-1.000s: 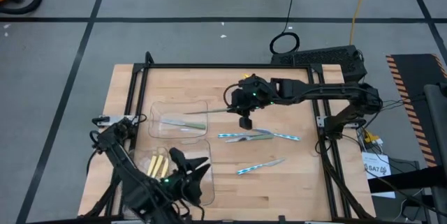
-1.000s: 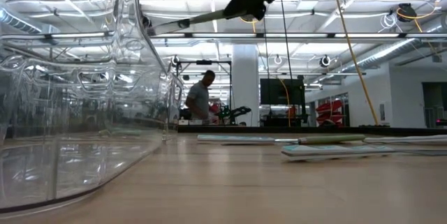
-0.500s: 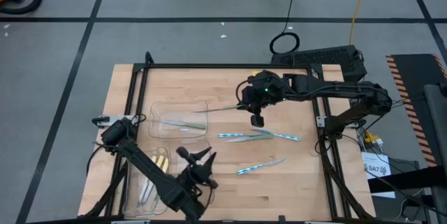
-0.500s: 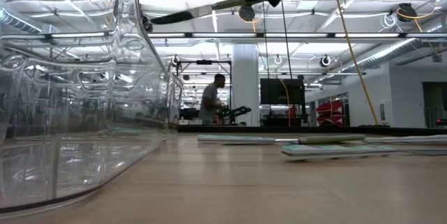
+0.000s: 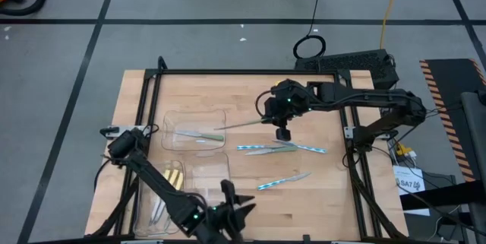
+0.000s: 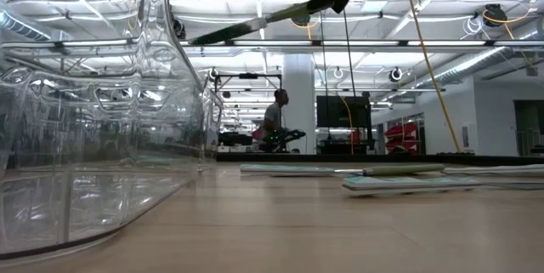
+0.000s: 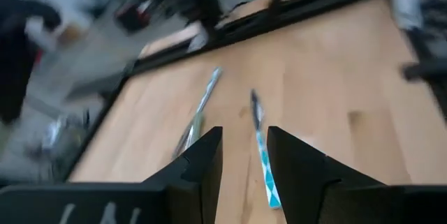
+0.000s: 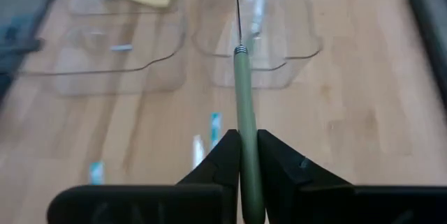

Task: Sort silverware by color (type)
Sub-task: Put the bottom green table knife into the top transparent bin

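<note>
Even bright overhead light is covering the table (image 5: pixel 319 198) in the high view, with only soft shadows. Ceiling lights (image 6: pixel 476 18) are blowing out in the low view and glaring off the clear tray (image 6: pixel 102 120). Left wrist view is smearing heavily with motion blur; right wrist background is going soft.

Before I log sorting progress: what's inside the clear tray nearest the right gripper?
The clear tray holds one green-handled utensil. Anything else is hard to tell through the plastic.

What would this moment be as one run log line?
right gripper: shut on green knife, raised beside tray | left gripper: open, empty, front edge
</note>
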Controlling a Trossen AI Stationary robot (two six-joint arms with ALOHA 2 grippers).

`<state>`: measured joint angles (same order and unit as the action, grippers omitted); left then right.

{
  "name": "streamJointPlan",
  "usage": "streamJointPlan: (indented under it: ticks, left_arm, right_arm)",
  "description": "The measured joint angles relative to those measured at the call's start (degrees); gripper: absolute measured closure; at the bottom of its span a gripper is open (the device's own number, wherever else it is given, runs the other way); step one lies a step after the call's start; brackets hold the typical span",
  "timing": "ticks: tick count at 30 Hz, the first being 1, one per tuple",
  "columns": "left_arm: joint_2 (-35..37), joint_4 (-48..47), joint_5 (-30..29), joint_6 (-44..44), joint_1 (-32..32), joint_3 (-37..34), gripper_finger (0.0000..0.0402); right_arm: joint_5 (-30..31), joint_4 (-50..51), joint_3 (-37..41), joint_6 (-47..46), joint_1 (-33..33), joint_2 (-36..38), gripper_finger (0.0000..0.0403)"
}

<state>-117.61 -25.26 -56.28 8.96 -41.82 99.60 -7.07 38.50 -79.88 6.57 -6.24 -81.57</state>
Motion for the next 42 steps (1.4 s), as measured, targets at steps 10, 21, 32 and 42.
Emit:
streamJointPlan:
  ticks: [10,21,32,42]
  left_arm:
    - [0.04,-11.9,0.92,-4.33,2.53,-0.84,0.028]
    - [6.64,21.48,22.11,-15.96,9.77,-19.27,0.028]
    - [36.82,21.99,-0.4,-13.81,-2.93,-38.39,0.028]
    - [52.0,17.6,-14.34,-12.17,-6.92,-50.64,0.028]
  right_arm:
    - [-0.7,2.39,0.02,-1.09,2.37,2.48,0.0376]
    - [-0.52,3.14,0.09,-1.12,3.73,2.54,0.0376]
    - [-0.54,-9.68,5.45,-3.28,3.74,2.49,0.0376]
    - [-0.62,-30.6,7.19,-9.03,2.46,-5.85,0.0376]
